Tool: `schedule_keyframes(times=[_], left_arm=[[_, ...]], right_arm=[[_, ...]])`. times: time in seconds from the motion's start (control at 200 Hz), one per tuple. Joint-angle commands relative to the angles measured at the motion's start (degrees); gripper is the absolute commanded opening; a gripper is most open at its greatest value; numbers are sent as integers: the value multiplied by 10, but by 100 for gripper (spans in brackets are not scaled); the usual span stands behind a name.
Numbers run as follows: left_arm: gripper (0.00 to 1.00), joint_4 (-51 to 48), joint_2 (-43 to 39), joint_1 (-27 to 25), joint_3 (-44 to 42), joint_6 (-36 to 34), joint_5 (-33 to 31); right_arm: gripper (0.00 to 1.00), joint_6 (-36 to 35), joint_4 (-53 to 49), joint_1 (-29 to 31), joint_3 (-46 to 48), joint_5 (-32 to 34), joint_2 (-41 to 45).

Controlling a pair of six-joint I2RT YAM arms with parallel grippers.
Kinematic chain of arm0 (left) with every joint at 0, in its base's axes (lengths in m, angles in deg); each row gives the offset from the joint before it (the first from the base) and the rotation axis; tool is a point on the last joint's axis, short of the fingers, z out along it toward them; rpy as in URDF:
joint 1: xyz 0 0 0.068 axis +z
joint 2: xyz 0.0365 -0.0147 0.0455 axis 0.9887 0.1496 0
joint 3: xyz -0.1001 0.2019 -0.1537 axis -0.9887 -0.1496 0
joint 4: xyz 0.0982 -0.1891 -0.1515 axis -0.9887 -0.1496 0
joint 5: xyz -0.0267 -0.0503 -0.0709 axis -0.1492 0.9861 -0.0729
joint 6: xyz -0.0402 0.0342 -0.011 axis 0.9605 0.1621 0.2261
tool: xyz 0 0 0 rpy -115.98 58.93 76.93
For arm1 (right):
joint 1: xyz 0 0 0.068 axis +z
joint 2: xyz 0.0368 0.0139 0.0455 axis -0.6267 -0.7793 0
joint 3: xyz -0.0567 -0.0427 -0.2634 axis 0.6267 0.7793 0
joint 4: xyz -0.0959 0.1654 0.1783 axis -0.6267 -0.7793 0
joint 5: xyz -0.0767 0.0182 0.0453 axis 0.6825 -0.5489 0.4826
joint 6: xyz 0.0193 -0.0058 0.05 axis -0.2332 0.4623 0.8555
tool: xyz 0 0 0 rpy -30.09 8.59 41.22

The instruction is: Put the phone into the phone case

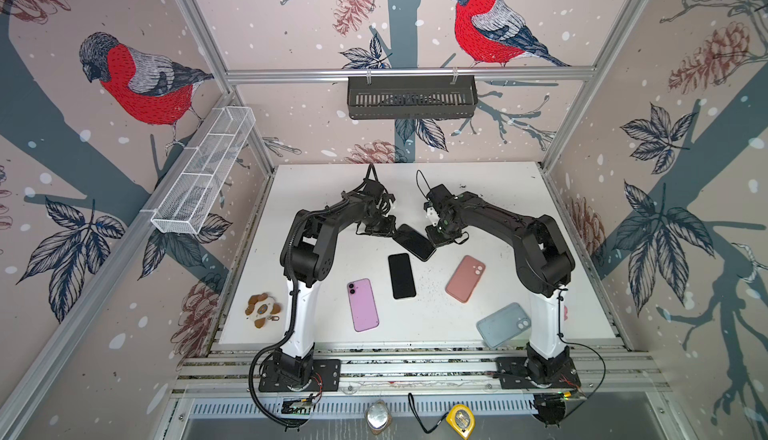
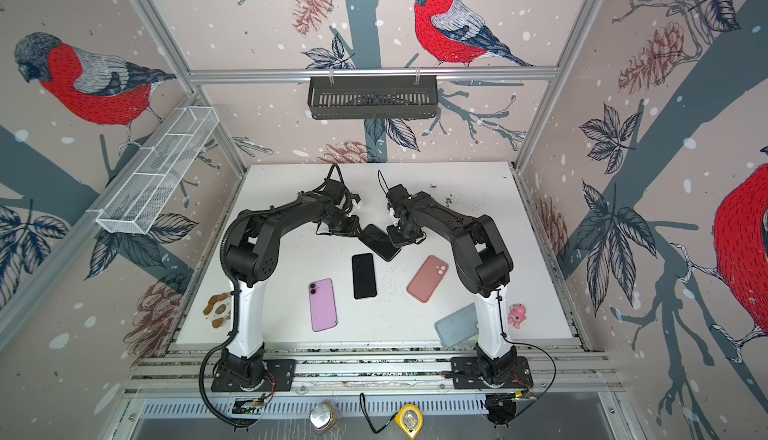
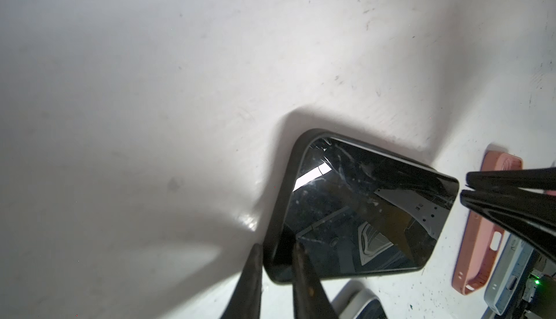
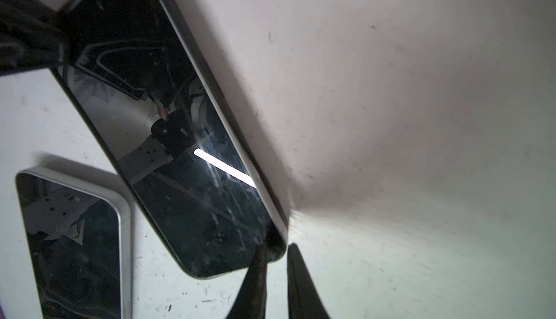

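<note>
Bullfinch-and-pinecone wallpaper lines the booth around a white, scuffed desk (image 1: pixel 498 180). Near the desk's middle, a little toward 12 o'clock, the black phone (image 1: pixel 414 242) (image 2: pixel 380 242) lies slantwise between the two arms, screen up. The left arm (image 1: pixel 316 242) reaches it from 9 o'clock and the right arm (image 1: pixel 519 230) from 3 o'clock.

In the left wrist view the phone (image 3: pixel 361 212) sits inside the thick rim of a black case (image 3: pixel 285 188). The left jaws are clamped on one corner, with one of the fingers (image 3: pixel 249 281) outside the rim and the other on the glass. A broad shadow on the desk beneath suggests this end is raised. I cannot tell whether the phone is seated all the way round.

In the right wrist view the right jaws pinch the opposite corner of the phone (image 4: pixel 168 127), one of the fingertips (image 4: pixel 255 275) on the screen and the other just outside the edge.

Just at 7 o'clock of the held phone a second dark phone (image 1: pixel 402 276) with a pale rim lies flat, screen up. A lilac phone (image 1: pixel 363 305) lies back up farther out at 7 o'clock. A dusty-pink case (image 1: pixel 465 279) lies at 4 o'clock. A pale blue case (image 1: pixel 503 325) rests at 5 o'clock, beside the right arm's white base link.
</note>
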Motion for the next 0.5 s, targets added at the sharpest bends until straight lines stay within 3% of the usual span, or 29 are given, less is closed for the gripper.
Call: schedule_keyframes(times=[0.0, 0.495], left_arm=[[20, -47, 7, -3, -2, -16, -26], [19, -47, 7, -3, -2, -16, -25]], right_arm=[[16, -6, -12, 5, 5, 5, -6], [15, -18, -26, 18, 11, -1, -37]])
